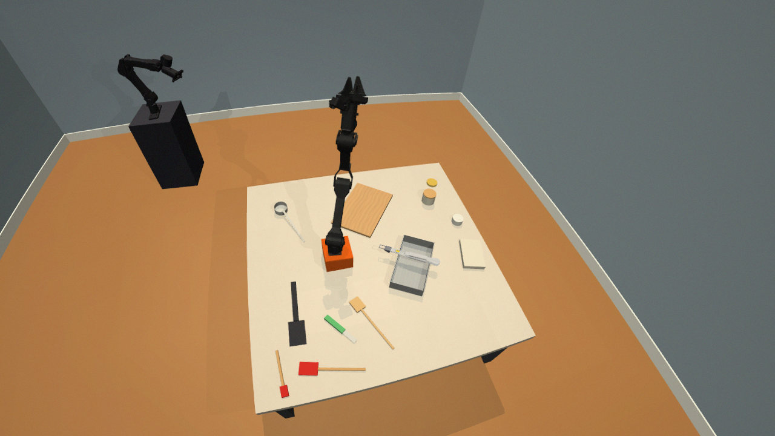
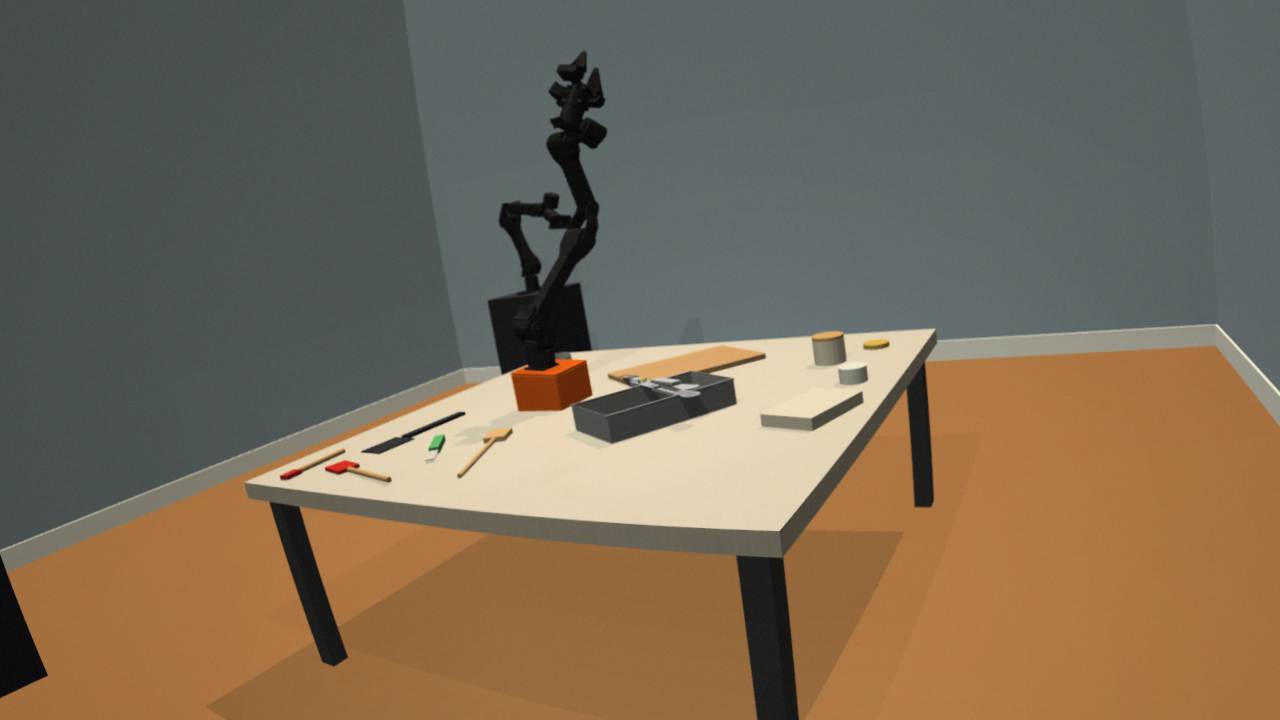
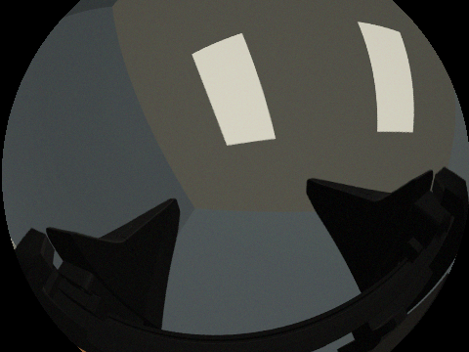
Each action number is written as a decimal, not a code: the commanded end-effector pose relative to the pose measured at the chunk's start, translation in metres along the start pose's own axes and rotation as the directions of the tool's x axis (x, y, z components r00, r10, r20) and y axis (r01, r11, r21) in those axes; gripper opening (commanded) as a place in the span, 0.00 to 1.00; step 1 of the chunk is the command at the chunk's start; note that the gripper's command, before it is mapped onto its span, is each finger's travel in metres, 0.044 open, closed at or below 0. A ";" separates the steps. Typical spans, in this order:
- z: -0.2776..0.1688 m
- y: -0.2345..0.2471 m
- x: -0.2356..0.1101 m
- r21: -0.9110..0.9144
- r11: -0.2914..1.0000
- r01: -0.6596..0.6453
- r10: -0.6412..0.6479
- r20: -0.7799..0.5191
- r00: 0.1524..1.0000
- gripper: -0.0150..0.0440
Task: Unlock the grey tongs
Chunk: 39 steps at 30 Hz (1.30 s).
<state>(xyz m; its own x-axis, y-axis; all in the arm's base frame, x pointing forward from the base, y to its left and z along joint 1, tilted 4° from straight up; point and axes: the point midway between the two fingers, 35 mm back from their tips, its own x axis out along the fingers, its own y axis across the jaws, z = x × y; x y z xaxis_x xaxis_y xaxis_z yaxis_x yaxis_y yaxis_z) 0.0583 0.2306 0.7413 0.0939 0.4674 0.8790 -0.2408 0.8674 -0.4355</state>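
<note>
From above, the grey tongs [image 1: 410,254] lie across the roasting tin [image 1: 410,277], untouched, with the wooden board [image 1: 366,209] bare nearby on the counter [image 1: 433,325]; by the look of it every step remains, from pickup to release. High over its orange base, the claw [image 1: 353,86] points upward, well apart from everything.

Seen from the side, the tongs [image 2: 660,385] rest on the tin's rim [image 2: 626,420] while the claw [image 2: 583,71] tops the raised arm.

At the wrist, both fingers stand wide apart, with only wall and ceiling between them; nothing is held.
</note>
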 end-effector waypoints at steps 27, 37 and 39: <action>0.097 -0.246 -0.118 -0.067 0.744 0.664 -0.651 0.151 0.744 0.69; 0.085 -0.307 -0.172 -0.028 0.612 0.791 -0.786 0.096 0.611 0.69; 0.079 -0.318 -0.183 -0.011 0.588 0.809 -0.806 0.076 0.587 0.69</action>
<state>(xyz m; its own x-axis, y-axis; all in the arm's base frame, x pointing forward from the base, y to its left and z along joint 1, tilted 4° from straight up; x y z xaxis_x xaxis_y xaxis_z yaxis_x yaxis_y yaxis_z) 0.0325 -0.1285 0.7421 0.1449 -0.4037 0.9033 -0.0584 0.9079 0.4151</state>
